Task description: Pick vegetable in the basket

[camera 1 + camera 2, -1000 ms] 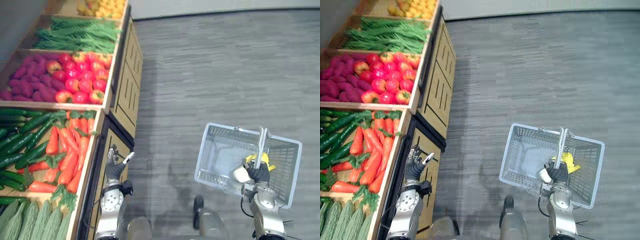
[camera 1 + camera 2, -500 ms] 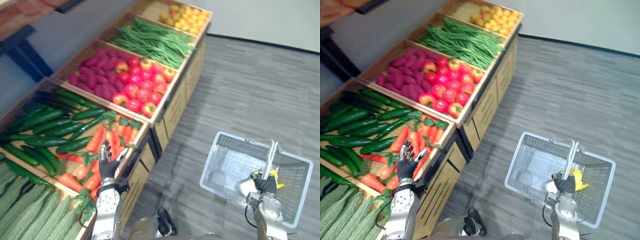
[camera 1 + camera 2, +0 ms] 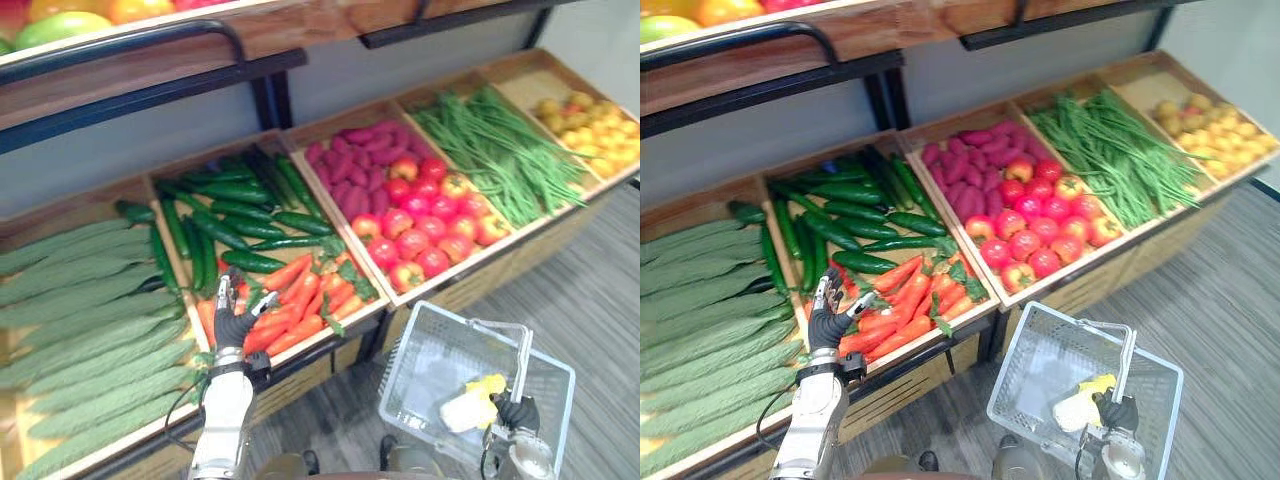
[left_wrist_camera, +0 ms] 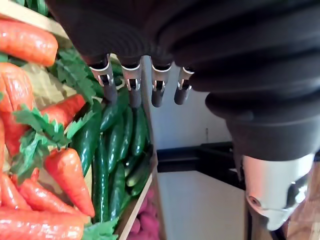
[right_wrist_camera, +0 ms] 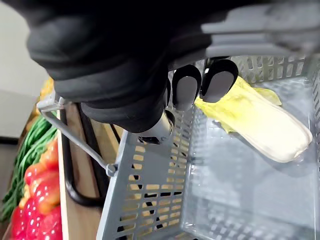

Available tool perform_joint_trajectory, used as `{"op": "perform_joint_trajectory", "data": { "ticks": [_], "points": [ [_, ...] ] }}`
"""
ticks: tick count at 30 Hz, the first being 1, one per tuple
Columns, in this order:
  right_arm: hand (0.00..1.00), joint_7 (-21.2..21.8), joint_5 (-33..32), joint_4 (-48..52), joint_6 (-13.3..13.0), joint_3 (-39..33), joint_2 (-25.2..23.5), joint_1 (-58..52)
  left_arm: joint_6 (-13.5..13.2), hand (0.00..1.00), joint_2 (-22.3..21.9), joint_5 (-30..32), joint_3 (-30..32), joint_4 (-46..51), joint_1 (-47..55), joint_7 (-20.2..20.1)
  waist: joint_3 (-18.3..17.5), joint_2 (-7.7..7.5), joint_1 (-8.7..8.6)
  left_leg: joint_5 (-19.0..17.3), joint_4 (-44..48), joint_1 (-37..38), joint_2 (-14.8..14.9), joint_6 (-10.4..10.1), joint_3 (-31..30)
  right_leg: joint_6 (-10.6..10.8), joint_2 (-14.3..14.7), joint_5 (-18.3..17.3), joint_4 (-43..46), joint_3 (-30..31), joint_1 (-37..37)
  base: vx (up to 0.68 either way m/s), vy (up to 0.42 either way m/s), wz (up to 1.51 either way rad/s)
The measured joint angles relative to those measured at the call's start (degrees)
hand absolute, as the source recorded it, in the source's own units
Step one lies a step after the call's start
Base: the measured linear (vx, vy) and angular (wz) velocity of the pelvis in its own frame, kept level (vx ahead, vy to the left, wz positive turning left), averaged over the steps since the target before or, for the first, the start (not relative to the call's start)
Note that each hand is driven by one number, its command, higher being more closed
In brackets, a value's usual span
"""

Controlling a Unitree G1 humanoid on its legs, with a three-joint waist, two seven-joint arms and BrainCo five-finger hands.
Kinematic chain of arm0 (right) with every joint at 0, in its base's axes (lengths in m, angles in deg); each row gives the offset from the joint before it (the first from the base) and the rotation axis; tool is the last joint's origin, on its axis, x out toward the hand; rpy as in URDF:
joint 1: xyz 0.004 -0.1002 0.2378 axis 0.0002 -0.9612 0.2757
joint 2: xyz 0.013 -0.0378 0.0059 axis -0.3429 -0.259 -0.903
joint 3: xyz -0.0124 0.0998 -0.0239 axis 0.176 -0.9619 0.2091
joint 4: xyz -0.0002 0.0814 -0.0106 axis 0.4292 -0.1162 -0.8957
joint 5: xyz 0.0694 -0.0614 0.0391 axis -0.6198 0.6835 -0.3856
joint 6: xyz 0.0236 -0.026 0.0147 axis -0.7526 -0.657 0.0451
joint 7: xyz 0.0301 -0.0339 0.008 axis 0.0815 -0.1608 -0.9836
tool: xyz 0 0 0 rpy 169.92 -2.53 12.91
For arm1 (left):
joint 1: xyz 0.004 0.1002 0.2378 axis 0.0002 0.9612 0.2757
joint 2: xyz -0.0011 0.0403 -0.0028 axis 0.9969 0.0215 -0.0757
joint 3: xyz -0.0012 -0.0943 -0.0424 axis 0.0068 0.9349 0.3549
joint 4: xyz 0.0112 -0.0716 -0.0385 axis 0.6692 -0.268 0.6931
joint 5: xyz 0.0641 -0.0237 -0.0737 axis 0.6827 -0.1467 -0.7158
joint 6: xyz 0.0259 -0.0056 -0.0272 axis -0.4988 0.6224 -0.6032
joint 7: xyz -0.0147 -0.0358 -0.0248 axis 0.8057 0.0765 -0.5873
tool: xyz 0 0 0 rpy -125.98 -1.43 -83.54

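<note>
The left hand, fingers straight and apart, has advanced over the orange carrots at 7 o'clock, so picking 1 looks next. At 5 o'clock the right hand clamps the metal handle of the grey mesh basket, which holds 1 pale yellow cabbage.

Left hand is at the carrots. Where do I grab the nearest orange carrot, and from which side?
Probably across the thick middle of the long orange carrot, from above with the open left hand. It lies flat, packed between neighbours, so its sides are blocked; its tip tapers thin and its green leafy top looks flimsy.
</note>
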Motion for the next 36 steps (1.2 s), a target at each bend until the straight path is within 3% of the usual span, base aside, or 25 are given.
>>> {"op": "perform_joint_trajectory", "data": {
  "ticks": [3,11,14,19,26,28,36],
  "points": [
    [1.00,1.3,-0.6,-0.1,0.0,-0.3,0.0,-1.0,0.0,0.00,1.3,1.7,0.1,-0.9,-0.2,0.0,-0.5,0.08,-0.14,1.7,-3.3,0.8,-0.2,-0.2,-1.1,-0.9,0.0,0.6,-2.4,-1.0,1.3,0.01,-0.042,0.19],
    [1.00,3.9,-1.8,-6.3,-0.3,-0.7,0.7,1.5,1.6,0.00,9.8,11.0,0.9,-14.0,-5.4,-0.1,-1.7,-0.73,-1.76,6.5,-9.5,1.2,-0.4,-0.2,-2.5,-1.3,0.7,5.6,-10.8,-2.4,2.7,0.00,-0.002,0.07],
    [1.00,4.7,-1.8,-6.8,-0.3,-0.6,0.8,1.6,2.0,0.00,10.4,14.7,0.8,-17.0,-7.9,-0.1,-1.6,-0.70,-2.07,7.9,-11.1,0.9,-0.5,-0.2,-2.8,-1.5,0.7,7.0,-12.6,-2.7,2.6,-0.07,-0.003,0.04],
    [1.00,4.9,-1.8,-6.8,-0.5,0.7,1.3,2.9,2.8,0.00,10.8,16.5,-0.8,-21.3,-12.3,0.2,-1.2,-0.56,-4.11,9.9,-13.0,-1.9,-0.5,-0.8,-3.4,-2.0,0.9,9.0,-14.6,-3.5,0.0,-0.10,-0.009,0.06],
    [1.00,4.7,-2.3,-4.5,-1.9,1.3,2.1,5.0,4.4,0.00,10.8,20.8,-4.6,-25.8,-23.0,2.8,3.3,0.23,-5.59,11.3,-14.2,-6.0,0.1,-2.0,-0.5,-2.1,1.7,11.8,-16.4,-0.6,-5.2,-0.09,-0.011,-0.24],
    [1.00,4.6,-2.8,-4.3,-2.0,1.4,2.4,5.4,5.1,0.00,10.9,22.3,-5.8,-27.6,-26.0,3.8,3.9,0.39,-6.75,11.4,-14.4,-7.1,0.4,-2.1,0.5,-2.7,1.9,12.4,-16.4,0.1,-6.8,0.00,-0.024,-0.23],
    [1.00,3.7,-5.2,-1.1,-2.3,1.9,3.0,5.7,8.2,0.00,12.5,31.3,-6.6,-41.8,-42.3,8.3,7.9,0.24,-7.86,11.8,-14.5,-8.7,0.6,-1.5,3.8,-2.7,2.3,13.1,-16.2,3.3,-9.8,0.02,-0.017,-0.18]
  ]
}}
